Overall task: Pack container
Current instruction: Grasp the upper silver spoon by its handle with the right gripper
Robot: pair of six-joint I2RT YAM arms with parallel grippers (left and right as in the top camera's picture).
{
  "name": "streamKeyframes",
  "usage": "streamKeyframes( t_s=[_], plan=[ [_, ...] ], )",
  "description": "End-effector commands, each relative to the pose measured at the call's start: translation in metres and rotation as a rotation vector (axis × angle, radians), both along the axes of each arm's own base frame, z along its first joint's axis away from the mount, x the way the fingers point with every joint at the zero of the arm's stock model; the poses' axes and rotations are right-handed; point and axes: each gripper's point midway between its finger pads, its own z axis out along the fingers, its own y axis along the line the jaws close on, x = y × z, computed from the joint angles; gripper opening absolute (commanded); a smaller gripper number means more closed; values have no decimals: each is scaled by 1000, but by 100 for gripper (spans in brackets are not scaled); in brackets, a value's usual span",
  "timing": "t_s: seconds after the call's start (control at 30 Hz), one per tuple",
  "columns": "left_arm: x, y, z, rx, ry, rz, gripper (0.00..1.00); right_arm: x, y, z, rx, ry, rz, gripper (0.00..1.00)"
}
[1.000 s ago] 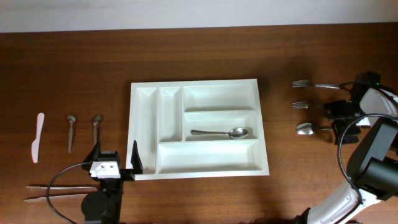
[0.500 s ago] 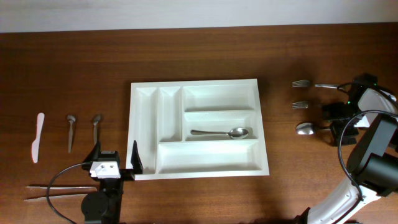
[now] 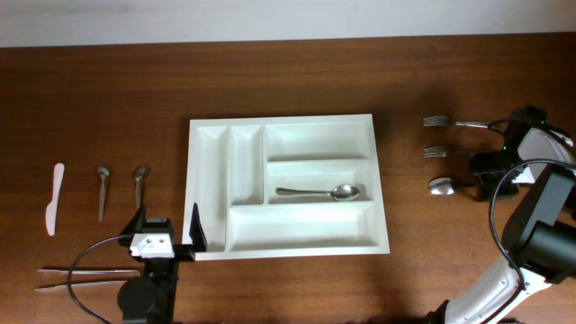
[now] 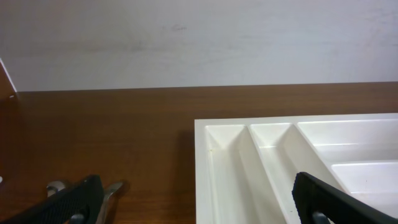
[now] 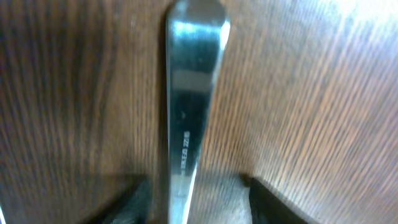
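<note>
Grasp step of packing: right gripper (image 3: 484,173), by the table's right edge, straddles a utensil handle (image 5: 186,124), jaws narrowly apart, so closing and lifting should follow, toward the container (image 3: 319,139) at table centre; left gripper (image 3: 167,225) waits wide open.

1 spoon (image 3: 319,192) in the container (image 3: 283,121), 2 forks (image 3: 438,121) right of it

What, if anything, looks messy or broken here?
Nothing stands out. The tray sits flat on the table, with one spoon lying neatly in its middle wide slot. The loose forks and small spoons lie in tidy rows on either side. Nothing looks spilled or damaged.
</note>
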Motion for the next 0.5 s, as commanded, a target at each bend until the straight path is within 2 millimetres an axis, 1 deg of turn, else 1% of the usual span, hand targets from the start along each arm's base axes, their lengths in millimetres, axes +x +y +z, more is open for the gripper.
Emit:
streamKeyframes(
  t_s=[0.0,0.17,0.23,0.33,0.47],
  plan=[
    [0,-4,-1,18,-1,-23,99,-4,2,-8,11,25,-5,36],
    [0,-4,-1,18,-1,-23,99,1,10,-7,59,-3,-6,11],
    [0,-4,-1,18,-1,-23,99,6,13,-5,82,-24,-5,4],
    [0,-4,-1,18,-1,-23,99,12,14,1,97,-39,-6,4],
    [0,-4,-1,18,-1,-23,99,19,10,19,94,-45,13,4]
  ],
)
